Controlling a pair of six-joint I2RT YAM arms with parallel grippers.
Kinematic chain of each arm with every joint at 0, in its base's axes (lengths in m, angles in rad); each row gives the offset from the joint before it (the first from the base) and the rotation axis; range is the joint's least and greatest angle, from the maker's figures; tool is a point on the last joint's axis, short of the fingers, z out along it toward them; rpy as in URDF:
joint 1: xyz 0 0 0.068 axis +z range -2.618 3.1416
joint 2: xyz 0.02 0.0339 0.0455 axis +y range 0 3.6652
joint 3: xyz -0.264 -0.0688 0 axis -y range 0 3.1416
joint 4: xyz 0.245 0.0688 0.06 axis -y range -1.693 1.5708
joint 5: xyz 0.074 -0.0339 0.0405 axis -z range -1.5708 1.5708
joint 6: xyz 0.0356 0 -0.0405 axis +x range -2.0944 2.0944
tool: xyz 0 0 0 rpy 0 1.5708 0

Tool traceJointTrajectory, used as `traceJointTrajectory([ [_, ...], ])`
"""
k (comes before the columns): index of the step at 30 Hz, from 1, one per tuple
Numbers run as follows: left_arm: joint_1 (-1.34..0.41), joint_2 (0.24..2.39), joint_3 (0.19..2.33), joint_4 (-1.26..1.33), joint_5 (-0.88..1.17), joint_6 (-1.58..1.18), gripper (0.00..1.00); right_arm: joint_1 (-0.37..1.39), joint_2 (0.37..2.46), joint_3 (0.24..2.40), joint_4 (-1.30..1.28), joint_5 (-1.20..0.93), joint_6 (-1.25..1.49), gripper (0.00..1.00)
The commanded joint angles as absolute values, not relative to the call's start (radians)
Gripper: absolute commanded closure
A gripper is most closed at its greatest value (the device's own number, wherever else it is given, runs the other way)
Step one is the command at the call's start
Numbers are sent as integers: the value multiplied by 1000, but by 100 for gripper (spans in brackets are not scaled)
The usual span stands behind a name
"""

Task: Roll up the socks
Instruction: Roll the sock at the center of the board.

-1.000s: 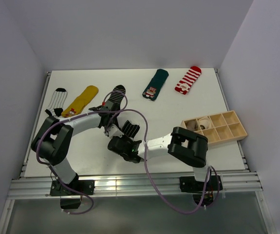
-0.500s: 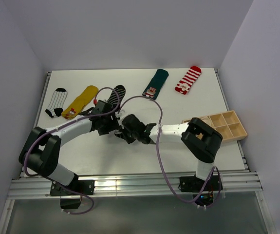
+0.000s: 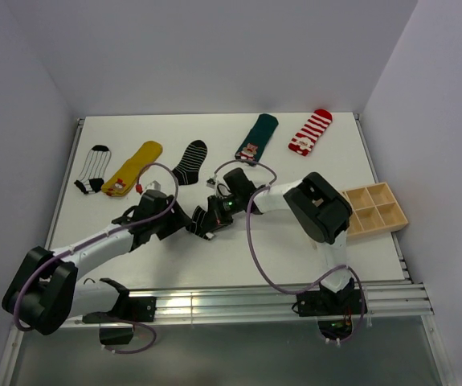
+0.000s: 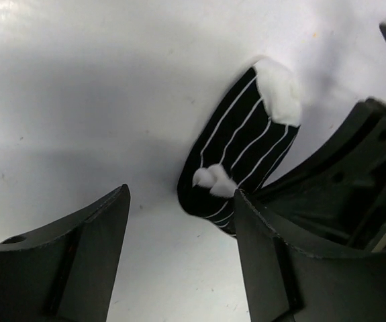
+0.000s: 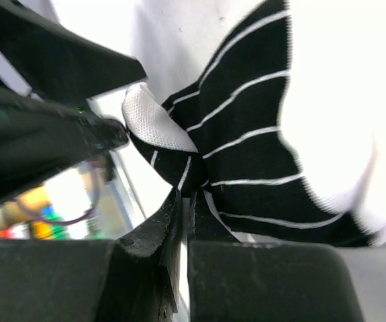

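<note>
A black sock with thin white lines and white toe [image 5: 260, 147] [image 4: 239, 161] hangs bunched from my right gripper [image 5: 191, 194], which is shut on a fold of it just above the table [image 3: 134, 265]. In the top view that sock [image 3: 202, 226] sits between both grippers at mid-table. My left gripper [image 4: 179, 221] [image 3: 184, 223] stands open just left of it, and part of the sock lies between its fingers [image 4: 78, 261]. The sock's near end touches the right fingertip. More socks lie in a far row: black-and-white [image 3: 94, 167], yellow [image 3: 134, 166], black striped [image 3: 190, 161], teal [image 3: 256, 138], red-and-white [image 3: 311, 132].
A wooden compartment tray [image 3: 373, 207] stands at the right, behind the right arm's elbow [image 3: 319, 205]. Purple cables loop over both arms. White walls close in the table on three sides.
The left gripper opened, let go of the sock and drew back towards the near left. The right gripper shut on the sock and stayed about where it was.
</note>
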State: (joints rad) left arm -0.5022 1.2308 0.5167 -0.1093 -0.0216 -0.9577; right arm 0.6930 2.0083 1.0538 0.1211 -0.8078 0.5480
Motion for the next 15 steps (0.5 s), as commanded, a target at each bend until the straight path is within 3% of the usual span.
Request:
traceJointTrajectory([
  [1, -518, 1200, 474, 20, 23, -996, 33, 666, 2077, 1084, 109, -917, 638, 100],
  [9, -532, 1270, 459, 95, 46, -1014, 37, 644, 2141, 1126, 64, -934, 650, 100],
  [15, -534, 1373, 477, 66, 9, -1028, 55, 644, 2151, 1129, 75, -928, 649, 100],
])
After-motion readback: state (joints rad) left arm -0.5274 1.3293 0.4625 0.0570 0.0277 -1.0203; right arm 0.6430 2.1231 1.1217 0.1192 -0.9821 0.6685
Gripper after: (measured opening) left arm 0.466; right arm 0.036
